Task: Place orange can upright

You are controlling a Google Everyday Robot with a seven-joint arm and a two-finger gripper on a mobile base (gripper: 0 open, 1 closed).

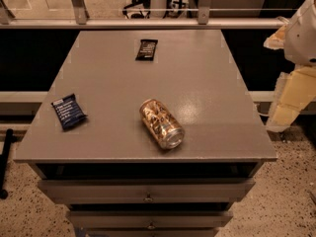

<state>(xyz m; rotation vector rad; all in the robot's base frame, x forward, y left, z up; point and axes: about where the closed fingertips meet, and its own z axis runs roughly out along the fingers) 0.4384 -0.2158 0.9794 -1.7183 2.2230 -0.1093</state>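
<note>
The orange can (pixel 161 123) lies on its side on the grey table (pixel 197 73), near the front edge and a little right of centre. Its silver end faces the front right. It is shiny orange-gold with a mottled pale pattern. My gripper (pixel 290 98) is at the right edge of the view, off the table's right side and well apart from the can. It shows as pale yellow parts below the white arm (pixel 303 31). Nothing is held.
A blue snack bar (pixel 68 111) lies near the table's left edge. A black snack bar (pixel 146 49) lies at the back centre. Drawers (pixel 148 190) sit under the tabletop. A rail (pixel 148 22) runs behind the table.
</note>
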